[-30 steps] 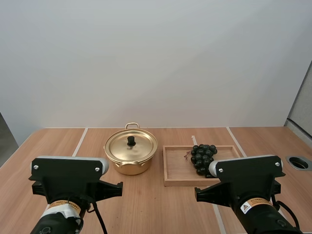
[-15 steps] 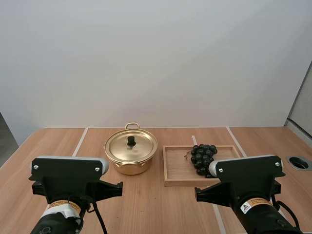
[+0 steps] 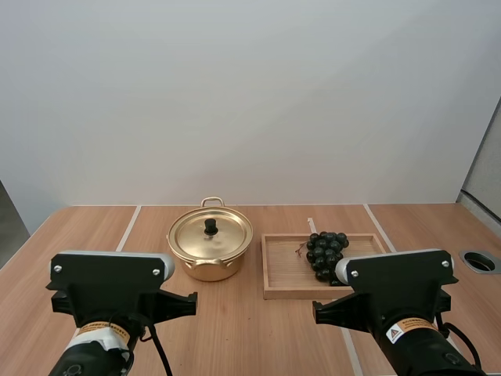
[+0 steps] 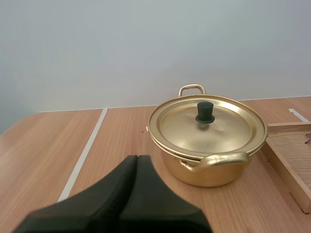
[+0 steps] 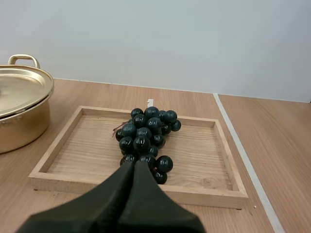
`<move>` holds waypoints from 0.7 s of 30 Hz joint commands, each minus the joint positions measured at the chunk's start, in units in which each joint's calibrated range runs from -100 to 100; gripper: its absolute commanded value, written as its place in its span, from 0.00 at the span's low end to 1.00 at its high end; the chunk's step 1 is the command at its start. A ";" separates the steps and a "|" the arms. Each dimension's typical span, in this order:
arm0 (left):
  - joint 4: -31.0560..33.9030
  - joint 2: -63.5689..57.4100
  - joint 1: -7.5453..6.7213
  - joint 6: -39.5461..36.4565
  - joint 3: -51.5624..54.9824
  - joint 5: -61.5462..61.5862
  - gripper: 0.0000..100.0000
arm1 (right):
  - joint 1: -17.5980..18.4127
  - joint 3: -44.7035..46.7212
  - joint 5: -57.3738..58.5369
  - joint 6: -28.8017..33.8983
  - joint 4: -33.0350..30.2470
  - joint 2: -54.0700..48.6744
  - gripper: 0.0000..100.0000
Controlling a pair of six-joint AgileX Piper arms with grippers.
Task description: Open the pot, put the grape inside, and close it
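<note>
A gold pot (image 3: 210, 249) stands on the table with its lid (image 3: 210, 234) on, a black knob (image 3: 210, 225) at the lid's centre. In the left wrist view the pot (image 4: 208, 141) sits ahead of my left gripper (image 4: 136, 159), whose fingers lie together as one dark wedge, well short of it. A bunch of dark grapes (image 3: 326, 253) lies in the wooden tray (image 3: 283, 287) to the pot's right. My right gripper (image 5: 133, 164) is shut on nothing, its tip just before the tray's near rim, in front of the grapes (image 5: 147, 134).
Pale strips run across the wooden tabletop (image 3: 235, 329). A round hole (image 3: 480, 261) sits in the table at the far right. Both arms' housings stand at the table's near edge, left (image 3: 109, 286) and right (image 3: 395, 286).
</note>
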 commanded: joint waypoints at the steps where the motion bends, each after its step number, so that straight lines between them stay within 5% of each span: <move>1: 0.22 -0.37 0.04 -0.57 0.00 -1.28 0.00 | 0.11 0.00 -0.19 0.01 0.19 -0.35 0.00; 13: 0.22 -0.37 0.04 -0.37 -3.37 -15.20 0.00 | 0.11 -0.46 -10.02 -0.23 1.11 -0.35 0.00; 21: 0.22 -0.37 0.04 -0.37 -17.31 -14.07 0.00 | 0.11 -14.72 -7.73 -0.23 1.38 -0.35 0.00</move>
